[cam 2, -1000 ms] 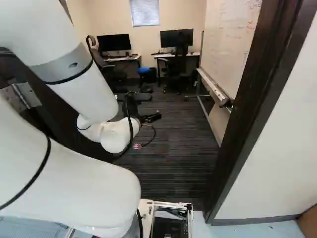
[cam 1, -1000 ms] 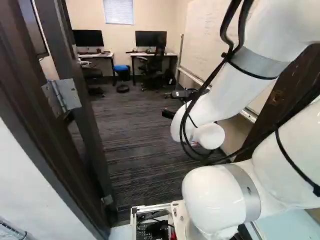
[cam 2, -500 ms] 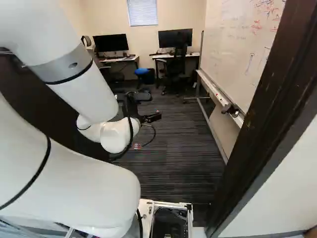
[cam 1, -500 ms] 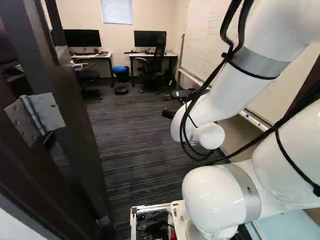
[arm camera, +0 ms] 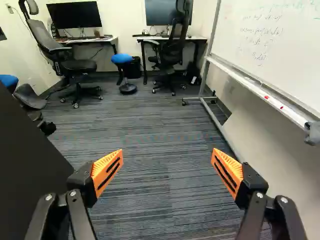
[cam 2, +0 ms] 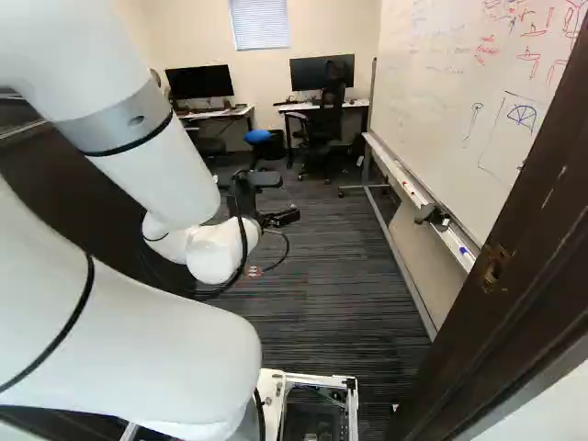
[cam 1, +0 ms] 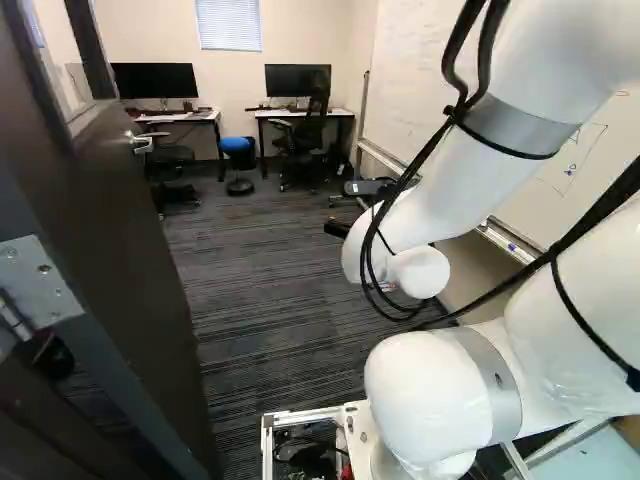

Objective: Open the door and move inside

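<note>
Ok so the door (cam 1: pixel 120 230) is standing open at the left of the left base view, silver handle (cam 1: pixel 141 143) showing. Then the gripper (cam 2: pixel 279 219), fingers spread wide above the carpet (cam 2: pixel 322 285), and a whiteboard (cam 2: pixel 441 119) right of that.

The end effector (cam 2: pixel 283 218), fingers spread, faces a blue stool (arm camera: pixel 121 59) between desks (arm camera: pixel 172 38).
</note>
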Motion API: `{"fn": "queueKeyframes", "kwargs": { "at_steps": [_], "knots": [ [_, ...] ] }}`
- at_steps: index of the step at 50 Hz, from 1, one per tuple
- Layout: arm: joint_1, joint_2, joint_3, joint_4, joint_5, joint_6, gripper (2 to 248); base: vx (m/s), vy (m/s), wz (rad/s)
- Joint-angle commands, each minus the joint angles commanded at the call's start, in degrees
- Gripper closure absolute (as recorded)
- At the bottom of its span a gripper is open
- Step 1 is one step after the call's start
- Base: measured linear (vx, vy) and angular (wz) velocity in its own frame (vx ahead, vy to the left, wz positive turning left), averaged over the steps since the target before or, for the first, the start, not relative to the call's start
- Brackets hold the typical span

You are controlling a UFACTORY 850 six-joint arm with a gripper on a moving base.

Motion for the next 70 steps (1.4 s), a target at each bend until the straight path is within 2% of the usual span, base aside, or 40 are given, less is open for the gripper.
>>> {"fn": "queueKeyframes", "kwargs": {
  "at_steps": [70],
  "knots": [
    [0.0,0.0,0.0,0.0,0.0,0.0,3,0.19,0.004,-0.015]
  ]
}}
